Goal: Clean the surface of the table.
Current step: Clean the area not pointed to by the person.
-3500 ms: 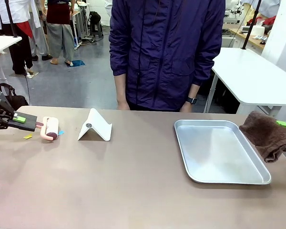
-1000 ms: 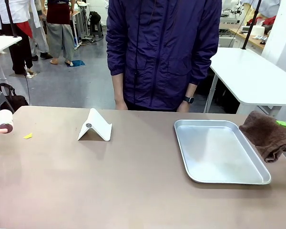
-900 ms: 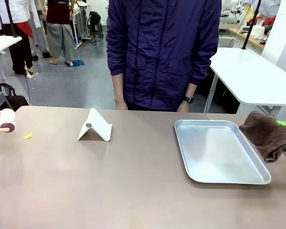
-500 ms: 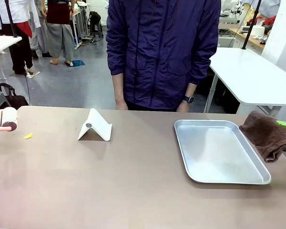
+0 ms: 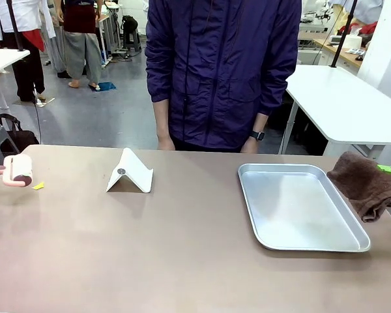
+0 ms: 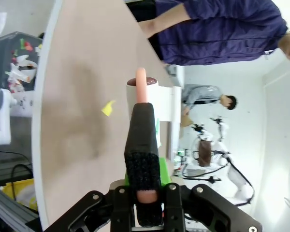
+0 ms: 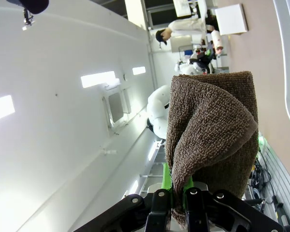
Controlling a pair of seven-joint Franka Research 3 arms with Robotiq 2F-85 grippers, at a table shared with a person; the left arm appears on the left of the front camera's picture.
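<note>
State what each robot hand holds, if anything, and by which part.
Left hand: the lint roller, by its pink handle. Right hand: the brown towel, by one bunched end.

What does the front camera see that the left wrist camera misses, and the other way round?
The front view gives the metal tray and the brown towel at the right edge. The left wrist view gives the left gripper shut on the roller by its pink handle, and a dark bin of scraps beside the table. Shared: the roller, the yellow scrap, the table top and the person in the purple jacket.
</note>
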